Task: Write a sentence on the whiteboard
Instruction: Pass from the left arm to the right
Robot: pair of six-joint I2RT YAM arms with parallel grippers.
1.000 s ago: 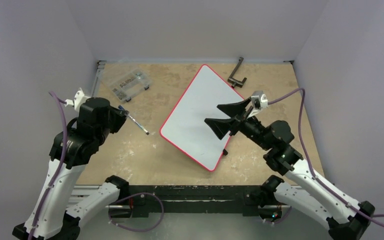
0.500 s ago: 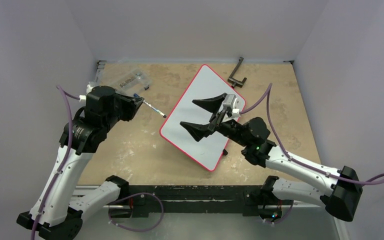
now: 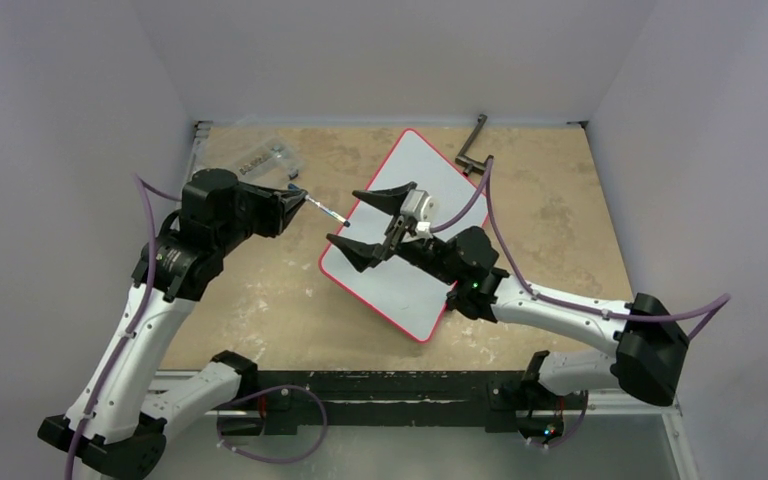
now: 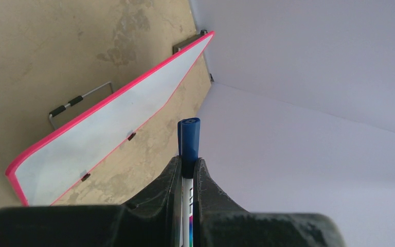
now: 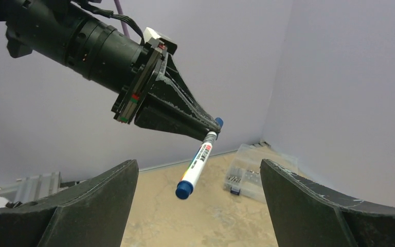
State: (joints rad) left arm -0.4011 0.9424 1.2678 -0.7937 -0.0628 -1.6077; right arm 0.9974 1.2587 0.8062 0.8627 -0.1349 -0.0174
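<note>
Pressed together on a white marker pen with blue ends (image 5: 198,163), the fingers of the left gripper (image 3: 298,198) pinch it close to one end and hold it out in mid-air. The fingers of the right gripper (image 3: 343,218) stand spread wide on either side of its free end, touching nothing. That thin grip looks the weak point: should the right fingers close off-centre, the pen could pivot in the pinch or slip free and drop. A cap that appears to be on would also have to come off cleanly before any writing. Below, the large white rectangular whiteboard with a thin red rim (image 3: 395,290) stands propped at a tilt and askew near the middle of the worn, mottled tan worktop (image 3: 260,300), its face showing no lettering. The right arm reaches across it and might nudge it. A clear plastic box (image 3: 260,160) sits toward the far left corner and a black metal bracket (image 3: 475,150) toward the far right, inside plain pale lilac walls (image 3: 80,90).
</note>
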